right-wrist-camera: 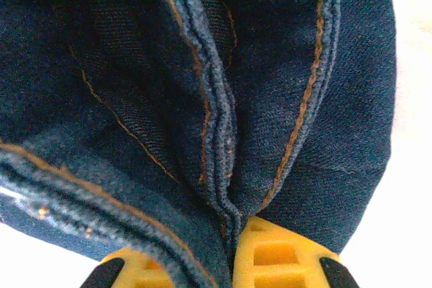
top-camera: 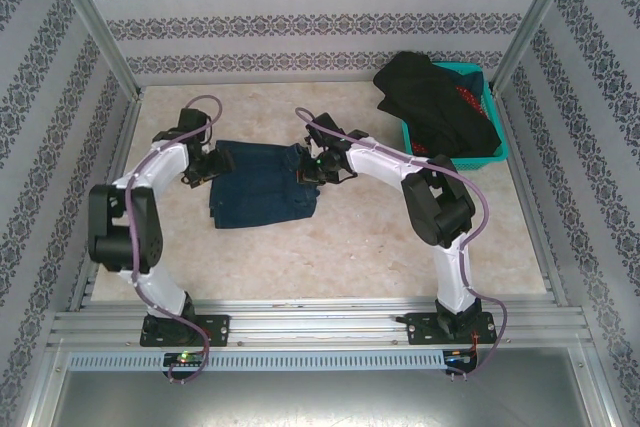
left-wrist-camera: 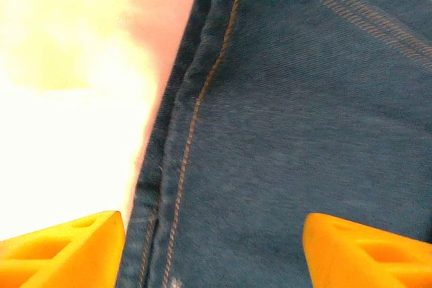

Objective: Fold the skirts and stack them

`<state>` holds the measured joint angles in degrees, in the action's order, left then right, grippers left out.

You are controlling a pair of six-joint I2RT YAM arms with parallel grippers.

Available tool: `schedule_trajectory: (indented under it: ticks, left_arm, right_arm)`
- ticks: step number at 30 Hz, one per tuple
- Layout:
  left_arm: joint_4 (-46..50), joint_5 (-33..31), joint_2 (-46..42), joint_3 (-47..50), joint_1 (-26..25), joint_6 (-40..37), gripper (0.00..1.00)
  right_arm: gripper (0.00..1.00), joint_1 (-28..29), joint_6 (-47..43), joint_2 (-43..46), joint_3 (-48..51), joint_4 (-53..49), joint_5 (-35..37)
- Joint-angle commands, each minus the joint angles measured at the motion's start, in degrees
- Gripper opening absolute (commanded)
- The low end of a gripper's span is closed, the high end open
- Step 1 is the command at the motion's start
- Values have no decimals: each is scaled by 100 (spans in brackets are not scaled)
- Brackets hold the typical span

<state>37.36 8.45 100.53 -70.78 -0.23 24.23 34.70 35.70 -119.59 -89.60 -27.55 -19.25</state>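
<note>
Denim skirt [top-camera: 262,185]: lying on counter [top-camera: 400,257], centre-left, long axis running left to right. Right jaws clamped on its right edge, seams bunched between them. Left jaws apart, straddling the stitched left edge, cloth directly below them; closing there looks the nearest grasp for folding.

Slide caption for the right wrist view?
Jaws of the right gripper shut on bunched seams of a dark blue denim skirt.
</note>
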Motion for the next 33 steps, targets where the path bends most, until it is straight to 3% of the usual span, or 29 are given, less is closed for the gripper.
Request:
schedule_trajectory:
  ticks: [1,8,11,14,20,24,33]
  left_arm:
    - [518,-214,379,-143,41,-422,62]
    - [267,-12,777,50,33,-202,27]
    - [29,532,553,315,-37,21,14]
    - [-296,1007,308,609,-345,356,14]
    - [-702,1271,221,848,-1043,1028,7]
    - [-935,1238,302,910,-1174,1261,6]
    - [-941,1281,467,916,-1179,1204,5]
  right_arm:
    - [0,-84,13,188,157,4,48]
    - [0,-261,-64,441,312,9,63]
    - [0,-432,-522,668,201,-472,507]
    - [0,-750,-902,858,95,-858,816]
    - [0,-1097,-1509,1112,-331,-1587,1296]
    - [2,-960,-1411,1130,-653,-1938,991]
    - [3,-263,-795,899,-1092,-1716,41]
